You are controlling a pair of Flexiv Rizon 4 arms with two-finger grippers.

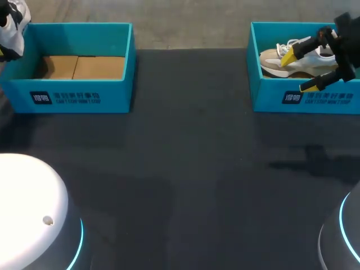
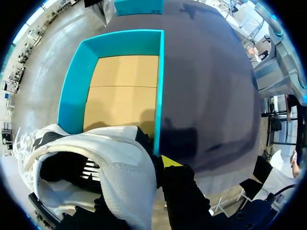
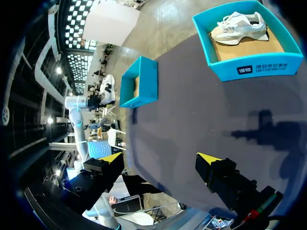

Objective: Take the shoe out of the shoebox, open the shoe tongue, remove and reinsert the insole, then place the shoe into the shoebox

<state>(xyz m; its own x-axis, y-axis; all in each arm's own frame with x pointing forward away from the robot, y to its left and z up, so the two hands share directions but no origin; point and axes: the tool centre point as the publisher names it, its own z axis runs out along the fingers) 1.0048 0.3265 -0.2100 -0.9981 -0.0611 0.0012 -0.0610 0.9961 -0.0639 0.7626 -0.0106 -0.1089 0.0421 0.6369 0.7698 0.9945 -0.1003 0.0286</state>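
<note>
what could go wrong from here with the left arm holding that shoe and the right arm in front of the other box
1. The left gripper seems to hold the white shoe by one edge of its opening only, so it may slip or swing.
2. The shoe hangs close to the empty box; lowering it could catch that wall.
3. The right gripper is open high above the table, in front of the right box and the second shoe. A straight descent would meet the table, not the shoe.

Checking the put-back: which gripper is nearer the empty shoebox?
Left. The left gripper, holding a white shoe, hangs close by the empty shoebox; the right gripper hovers by the other shoebox.
</note>
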